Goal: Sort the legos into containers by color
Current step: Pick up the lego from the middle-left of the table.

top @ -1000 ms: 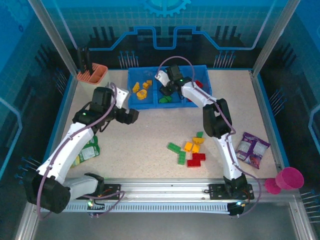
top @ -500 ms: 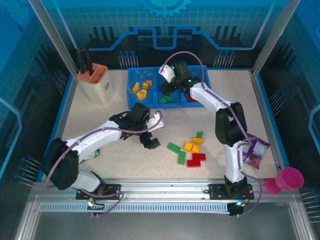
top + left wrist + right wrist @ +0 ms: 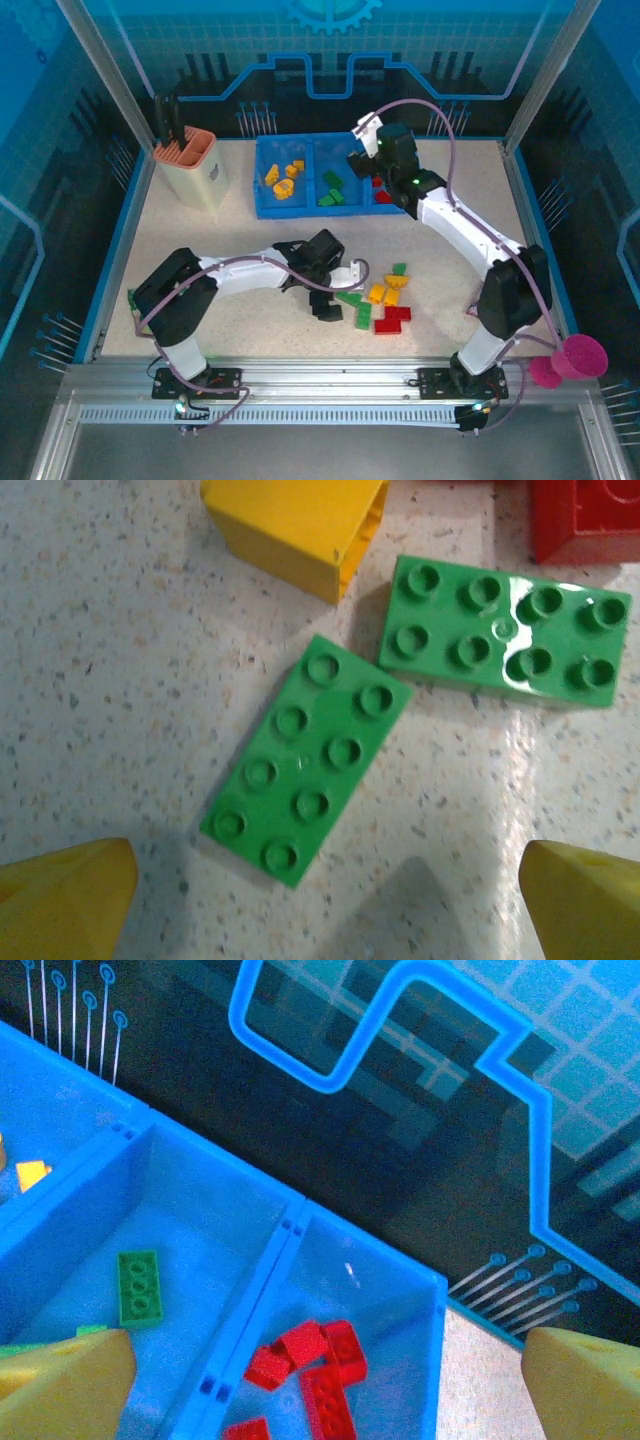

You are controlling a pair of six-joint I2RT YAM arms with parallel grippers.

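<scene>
Left gripper (image 3: 325, 910): jaws released and empty, hanging over two green legos (image 3: 305, 760) that lie flat on the table (image 3: 100, 680) — a yellow brick (image 3: 290, 525) and a red brick (image 3: 585, 515) lie just beyond them. Right gripper (image 3: 364, 162): jaws likewise spread, holding nothing, above the containers (image 3: 290, 1230) — yellow pieces left, green middle, red right.

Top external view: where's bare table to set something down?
Free: the patch between the cream holder, blue tray and left arm; also right of the loose legos. Crowded: around those legos, where the left gripper hovers.
</scene>
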